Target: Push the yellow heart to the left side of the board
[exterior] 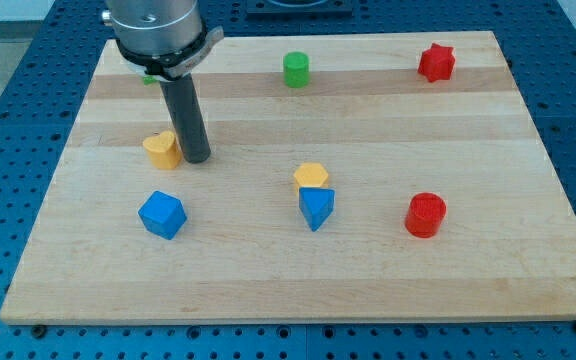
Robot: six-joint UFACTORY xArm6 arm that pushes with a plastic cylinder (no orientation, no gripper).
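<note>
No containers on bench (448,270). Yellow heart (162,150) sits flat, view's left, my tip (197,158) touching its right side. No jaws on rod, nothing held.

A straight dark rod (188,115) — under a ribbed silver-grey collar (155,25).

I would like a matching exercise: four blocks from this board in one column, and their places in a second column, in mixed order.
Blocks:
1. yellow heart
2. red star
3. green cylinder
4. blue cube

Places:
A. the view's top right
B. the view's bottom left
C. touching my tip, on its left
D. top edge, near the middle

Pairs: 1-C, 2-A, 3-D, 4-B
</note>
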